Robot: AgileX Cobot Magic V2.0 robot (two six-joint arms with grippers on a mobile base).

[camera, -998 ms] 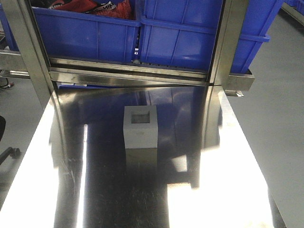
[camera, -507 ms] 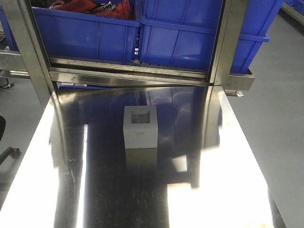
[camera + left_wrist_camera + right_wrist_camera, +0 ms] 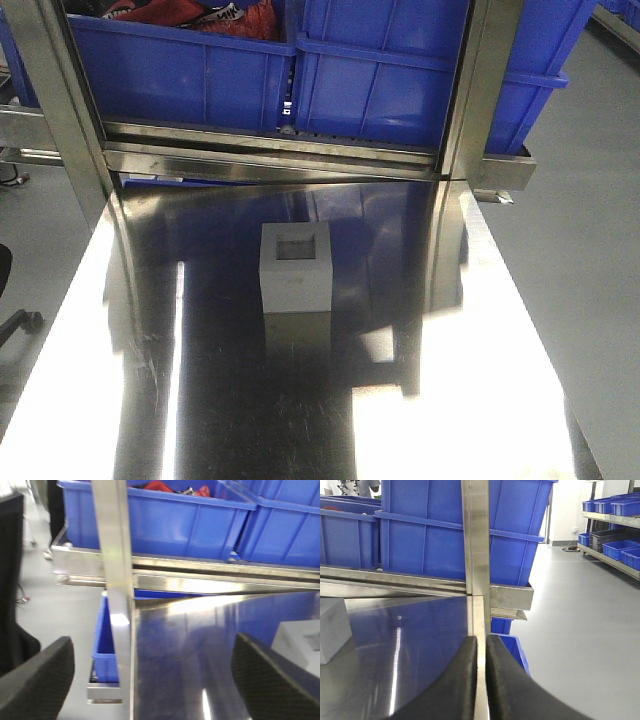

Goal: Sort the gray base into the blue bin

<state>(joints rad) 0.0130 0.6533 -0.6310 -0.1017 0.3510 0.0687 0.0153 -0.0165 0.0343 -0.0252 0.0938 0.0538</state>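
The gray base (image 3: 296, 268) stands upright in the middle of the steel table (image 3: 300, 410), its square recess facing up. The left wrist view catches it at the right edge (image 3: 300, 640), and the right wrist view at the left edge (image 3: 332, 627). Two large blue bins sit side by side on the rack behind the table: the left bin (image 3: 180, 75) holds red items, and the right bin (image 3: 400, 85) is beside it. My left gripper (image 3: 155, 680) is open over the table's left edge, left of the base. My right gripper (image 3: 481, 647) is shut on nothing, over the table's right edge. Neither gripper shows in the front view.
Steel frame posts (image 3: 60, 110) (image 3: 482, 90) rise at the table's far corners, with a rail (image 3: 270, 155) under the bins. Smaller blue bins sit below table level at the left (image 3: 105, 635) and right (image 3: 512, 647). Shelving with blue bins (image 3: 615, 510) stands far right.
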